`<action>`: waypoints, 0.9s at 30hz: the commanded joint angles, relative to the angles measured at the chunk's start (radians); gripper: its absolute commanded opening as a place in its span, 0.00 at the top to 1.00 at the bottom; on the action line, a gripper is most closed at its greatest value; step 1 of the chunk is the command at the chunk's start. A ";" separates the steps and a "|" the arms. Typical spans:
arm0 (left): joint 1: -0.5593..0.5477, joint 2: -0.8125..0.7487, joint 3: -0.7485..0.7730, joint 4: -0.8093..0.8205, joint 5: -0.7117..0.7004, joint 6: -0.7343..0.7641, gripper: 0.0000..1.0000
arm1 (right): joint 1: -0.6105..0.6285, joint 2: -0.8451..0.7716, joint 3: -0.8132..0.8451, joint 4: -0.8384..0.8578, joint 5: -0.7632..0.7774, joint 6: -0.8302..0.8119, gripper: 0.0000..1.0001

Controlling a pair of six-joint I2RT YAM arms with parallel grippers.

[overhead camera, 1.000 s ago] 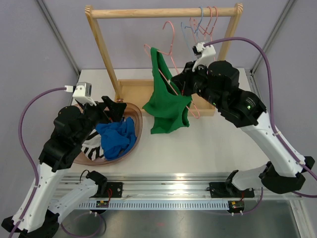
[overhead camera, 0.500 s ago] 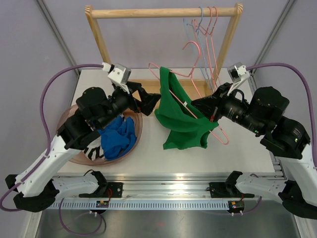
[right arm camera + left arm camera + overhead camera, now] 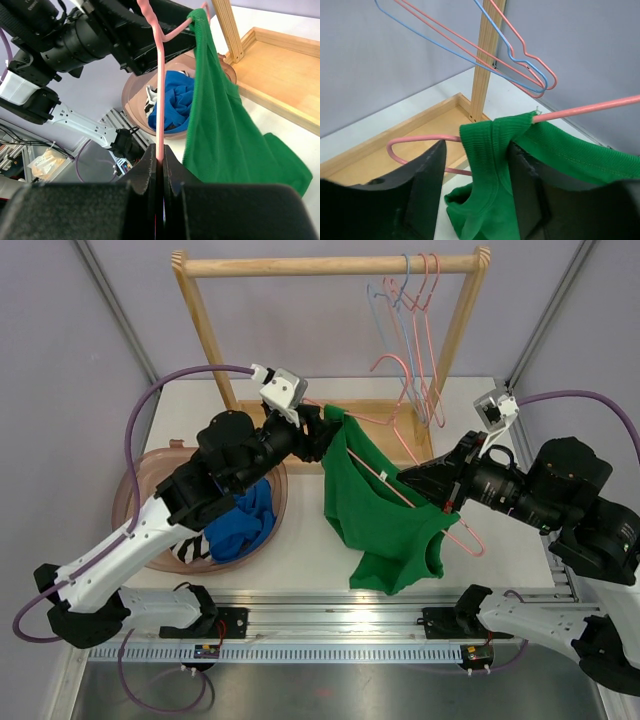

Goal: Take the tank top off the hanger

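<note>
White desk (image 3: pixel 300 560), seen from above: a wooden rack (image 3: pixel 200 320) stands along the far edge, spare pink and blue hangers (image 3: pixel 415 330) bunched at the right end of its rail. Two arms reach in from the near corners and meet over the middle of the desk. Between them a green tank top (image 3: pixel 375 510) hangs in the air on a pink hanger (image 3: pixel 470 535), its hem drooping toward the near edge and one shoulder strap looped over the hanger's far-left tip. A brownish see-through basin (image 3: pixel 135 540) sits by the left edge, holding a blue garment (image 3: pixel 240 525) and a black-and-white striped one (image 3: pixel 190 545). The right fingers (image 3: pixel 160 172) are pressed together on the hanger's wire, holding it tilted, low end toward the right edge. The left fingers (image 3: pixel 322 432) stand apart on either side of the raised strap; the wrist view suggests the cloth sits between them ungripped, though whether one finger brushes it cannot be told.
</note>
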 commanded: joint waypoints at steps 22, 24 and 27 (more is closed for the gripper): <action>0.099 -0.050 -0.012 -0.180 -0.536 -0.260 1.00 | -0.003 -0.172 -0.174 0.017 -0.067 -0.143 1.00; 0.156 -0.061 -0.018 -0.223 -0.505 -0.318 1.00 | -0.003 -0.219 -0.202 0.041 -0.091 -0.156 1.00; 0.209 -0.055 -0.015 -0.272 -0.471 -0.361 1.00 | -0.003 -0.288 -0.235 0.084 -0.107 -0.161 1.00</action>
